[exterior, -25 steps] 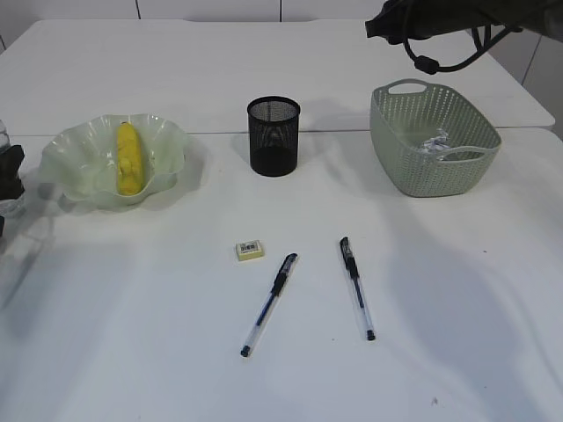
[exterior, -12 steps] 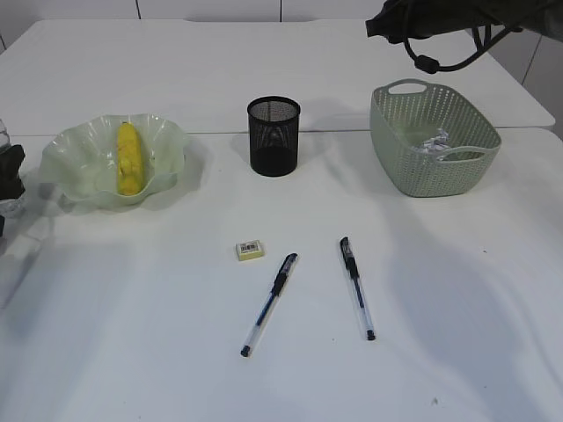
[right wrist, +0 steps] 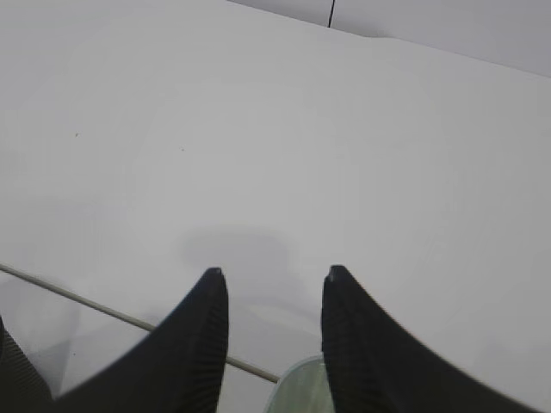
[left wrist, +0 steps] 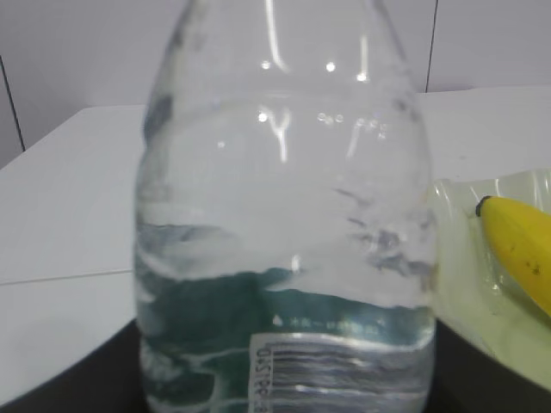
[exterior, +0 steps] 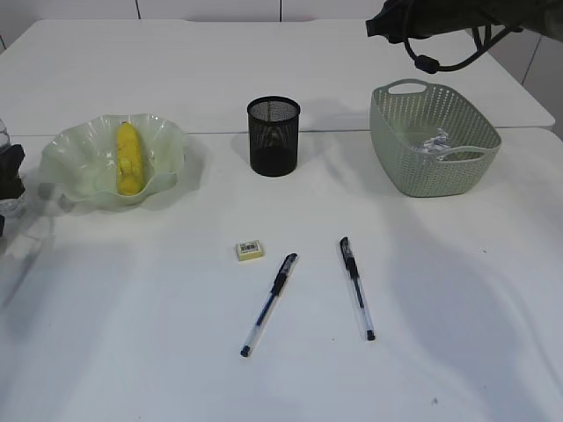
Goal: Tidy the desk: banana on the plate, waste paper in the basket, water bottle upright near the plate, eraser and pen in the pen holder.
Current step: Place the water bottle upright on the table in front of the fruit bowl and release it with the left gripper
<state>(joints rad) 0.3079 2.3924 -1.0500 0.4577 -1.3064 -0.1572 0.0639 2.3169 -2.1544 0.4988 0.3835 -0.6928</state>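
Observation:
The banana [exterior: 128, 158] lies in the pale green plate [exterior: 171, 141] at the left of the desk [exterior: 132, 334]. The water bottle [left wrist: 284, 215] stands upright and fills the left wrist view. My left gripper [exterior: 9, 176], at the exterior view's left edge, is shut on it. The black pen holder [exterior: 274, 136] stands mid-desk. The eraser [exterior: 249, 250] and two pens [exterior: 269, 304] [exterior: 356, 287] lie in front of it. Waste paper [exterior: 434, 141] lies inside the basket [exterior: 413, 149]. My right gripper [right wrist: 271, 275] hangs open and empty above the basket's far end.
The banana tip [left wrist: 516, 245] and the plate [left wrist: 456, 206] show just right of the bottle. The basket rim [right wrist: 301, 387] peeks between the right fingers. The right arm [exterior: 422, 22] and its cable hang over the back right corner.
My left gripper has stayed still at the edge of the exterior view. Nothing has moved.

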